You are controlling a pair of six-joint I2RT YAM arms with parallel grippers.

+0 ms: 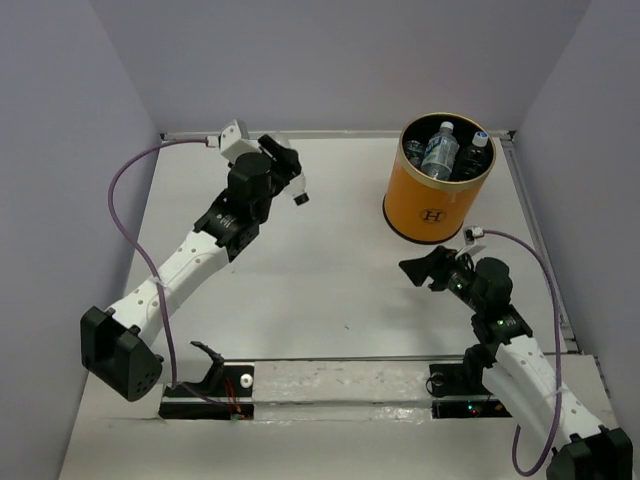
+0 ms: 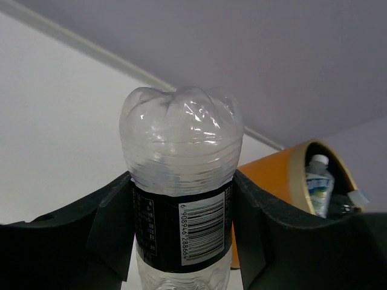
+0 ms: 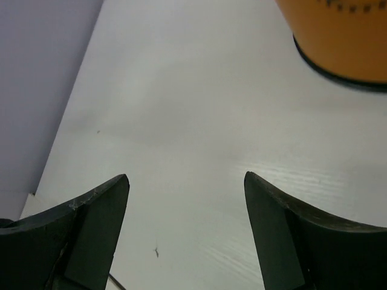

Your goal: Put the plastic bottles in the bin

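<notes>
Left wrist view: a bottle [image 2: 180, 139] is clamped by the left gripper [image 2: 181, 190], the bin [image 2: 272, 175] being seen beyond; the right gripper [image 3: 186, 184] is held open over the table [image 3: 181, 90].

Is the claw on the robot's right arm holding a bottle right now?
No, the right gripper is open, and only the table shows in the gap.
</notes>
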